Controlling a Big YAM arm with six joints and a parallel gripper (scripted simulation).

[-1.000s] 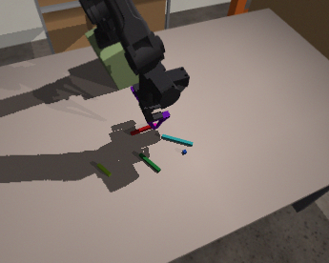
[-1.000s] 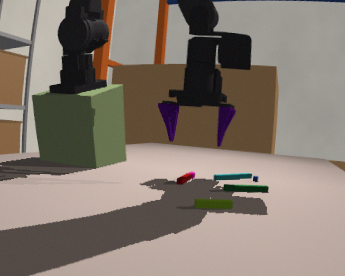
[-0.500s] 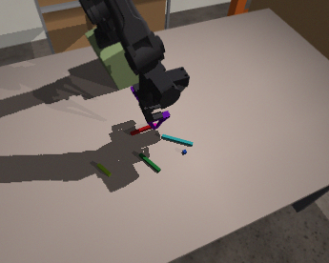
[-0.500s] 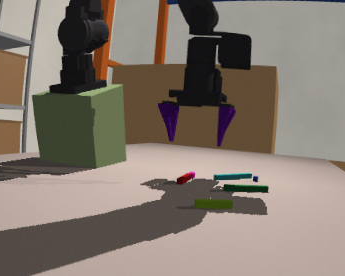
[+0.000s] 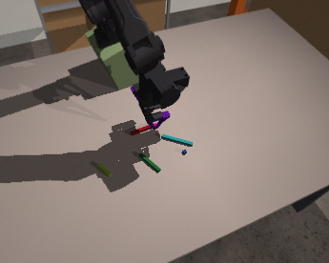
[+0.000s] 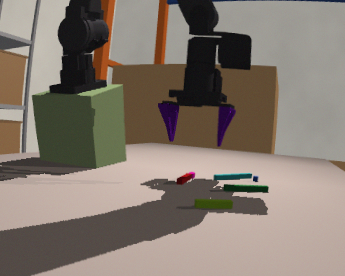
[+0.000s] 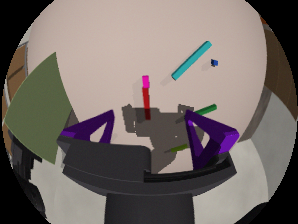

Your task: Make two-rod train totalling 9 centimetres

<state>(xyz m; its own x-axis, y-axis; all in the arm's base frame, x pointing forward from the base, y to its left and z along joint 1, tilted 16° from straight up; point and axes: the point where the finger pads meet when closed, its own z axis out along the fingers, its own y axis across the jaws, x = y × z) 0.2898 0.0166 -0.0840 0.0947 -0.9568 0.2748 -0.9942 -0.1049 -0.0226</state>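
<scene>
Workshop or storeroom, which of the two not certain: one grey metal shelf rack (image 6: pixel 30 75), holding brown boxes (image 6: pixel 7 77); orange uprights (image 6: pixel 160 32) behind; pale plain walls (image 6: pixel 313 90); mottled grey floor (image 5: pixel 275 238). Robot arm (image 5: pixel 136 43) (image 6: pixel 200 65) stood over a broad table (image 5: pixel 256 119) (image 6: pixel 88 200) (image 7: pixel 100 45).

In the exterior view, right of the block (image 5: pixel 117 64) (image 6: pixel 68 131) (image 7: pixel 37 107) on the table (image 5: pixel 251 95) (image 6: pixel 298 240) (image 7: pixel 100 40), a first rod (image 5: pixel 140 130) (image 6: pixel 183 179) (image 7: pixel 146 102) meets a second rod (image 5: pixel 154 125) (image 6: pixel 192 174) (image 7: pixel 145 82) at its far end, a third rod (image 5: pixel 177 140) (image 6: pixel 233 177) (image 7: pixel 191 60) and fourth rod (image 5: pixel 184 151) (image 6: pixel 255 178) (image 7: pixel 214 63) lie rightward, a fifth rod (image 5: pixel 151 163) (image 6: pixel 246 188) (image 7: pixel 206 110) nearer, a sixth rod (image 5: pixel 104 170) (image 6: pixel 213 204) (image 7: pixel 178 148) nearest.
</scene>
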